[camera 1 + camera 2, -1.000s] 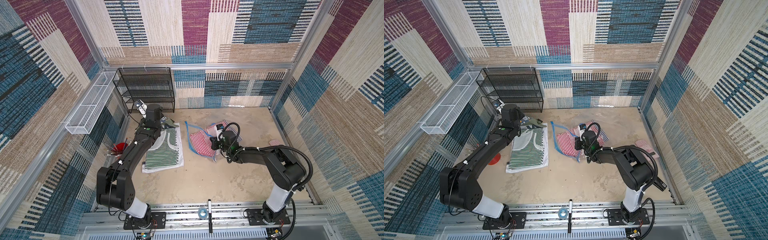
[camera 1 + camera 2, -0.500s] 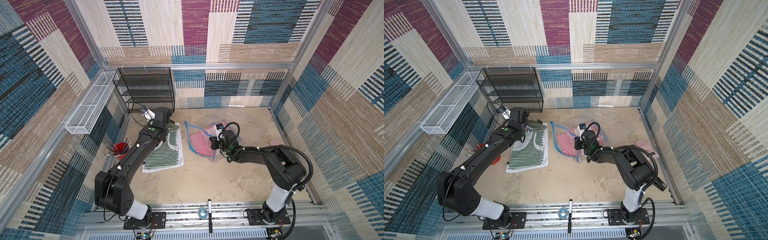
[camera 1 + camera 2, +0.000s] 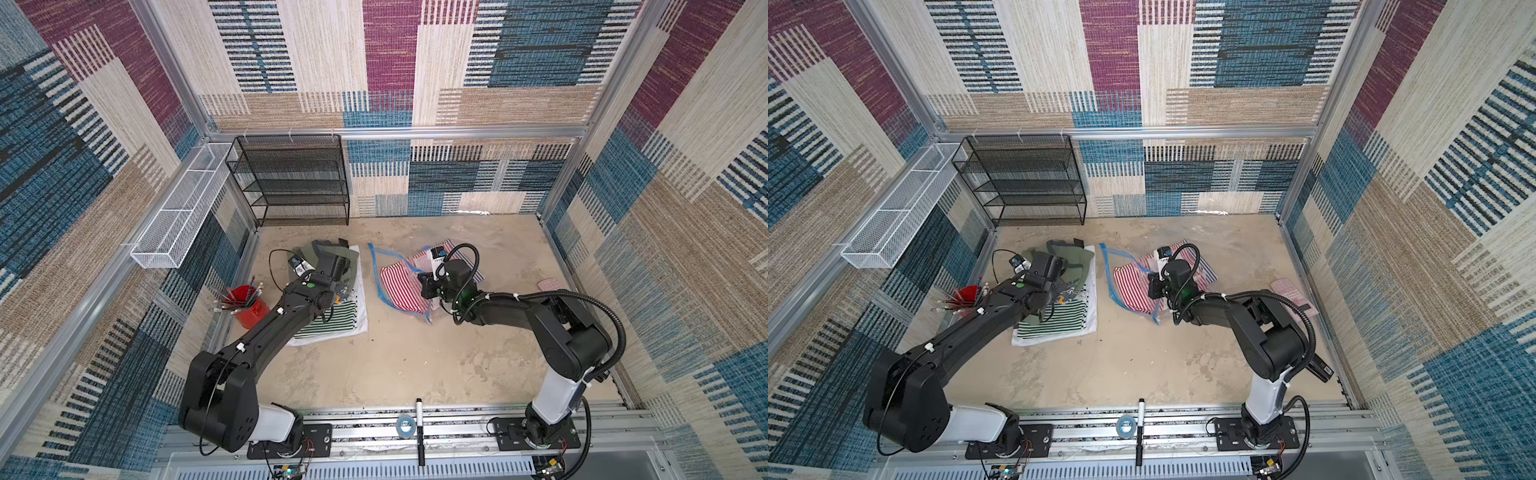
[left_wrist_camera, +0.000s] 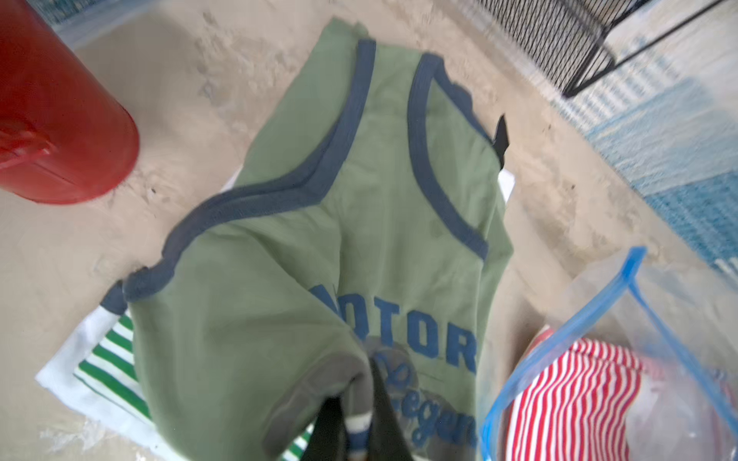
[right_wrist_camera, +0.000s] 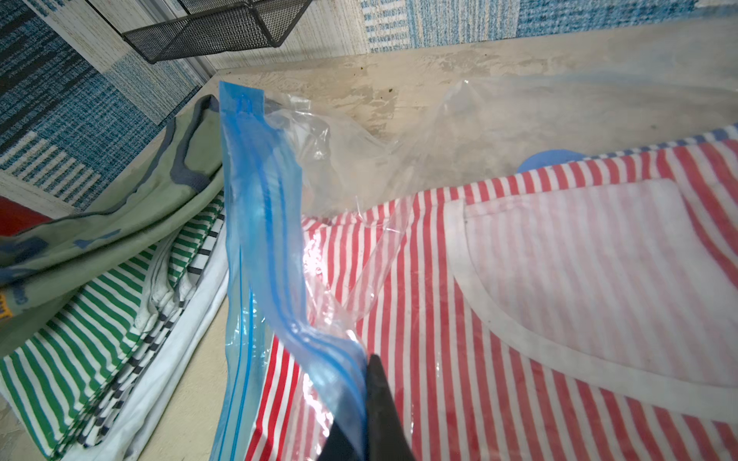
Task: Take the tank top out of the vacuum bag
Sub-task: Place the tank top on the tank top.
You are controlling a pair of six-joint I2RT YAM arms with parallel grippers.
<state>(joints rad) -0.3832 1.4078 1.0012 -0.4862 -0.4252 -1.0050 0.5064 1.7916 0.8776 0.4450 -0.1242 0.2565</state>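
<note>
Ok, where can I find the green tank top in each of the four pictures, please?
In a top view: the green tank top is left of centre, on the pile of striped tops.
In a top view: the same place.
Left wrist: it fills the middle.
Right wrist: it lies over the striped tops, beside the zip strip.
Shared landmark: the vacuum bag's blue zip strip, in all four.
</note>
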